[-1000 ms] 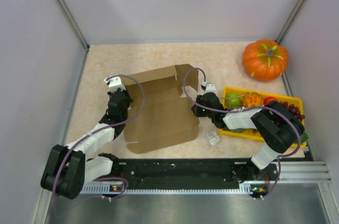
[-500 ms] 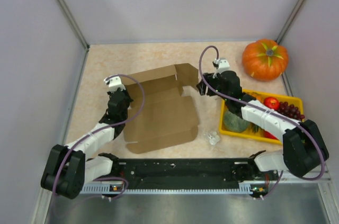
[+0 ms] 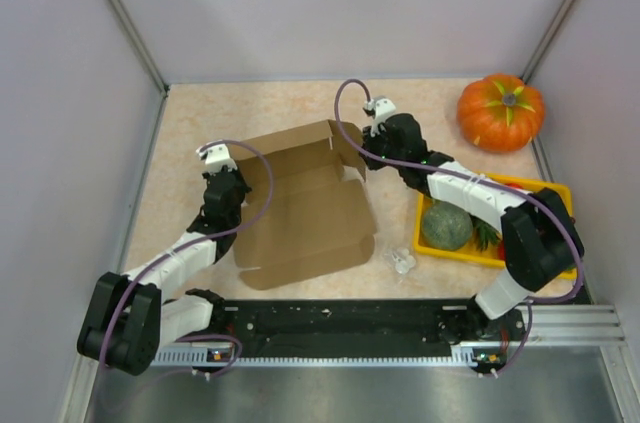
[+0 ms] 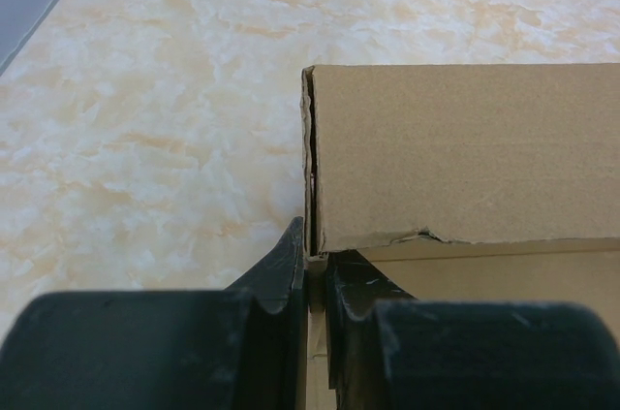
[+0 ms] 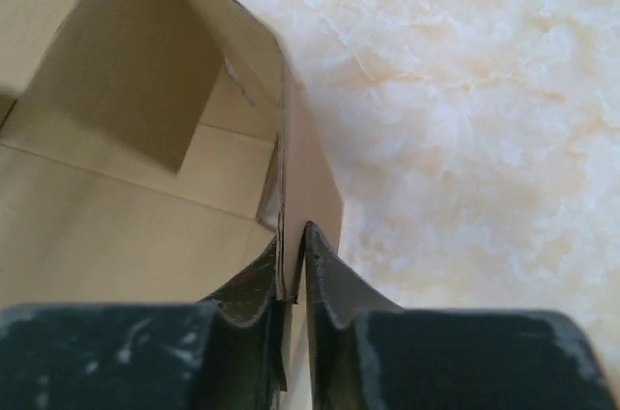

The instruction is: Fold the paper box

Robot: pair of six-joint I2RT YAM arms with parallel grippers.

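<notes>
The paper box [image 3: 300,218] lies half-formed in the middle of the table, its rear wall and side flaps standing up. My left gripper [image 3: 231,183] is at the box's left rear corner. In the left wrist view its jaws [image 4: 316,260] are shut on the thin edge of an upright cardboard wall [image 4: 465,148]. My right gripper [image 3: 362,149] reaches in from the right to the rear right corner. In the right wrist view it [image 5: 294,265] is shut on a raised flap [image 5: 310,197], with the box's inside [image 5: 126,206] to the left.
An orange pumpkin [image 3: 501,113] sits at the back right. A yellow tray [image 3: 548,194] on the right holds a green round fruit [image 3: 445,226] and other produce. A small white object [image 3: 402,261] lies near the box's front right corner. Grey walls stand close on both sides.
The right gripper left the box's right side, opened, swung up and back, then shut on the rear right flap. The left arm has not moved.
</notes>
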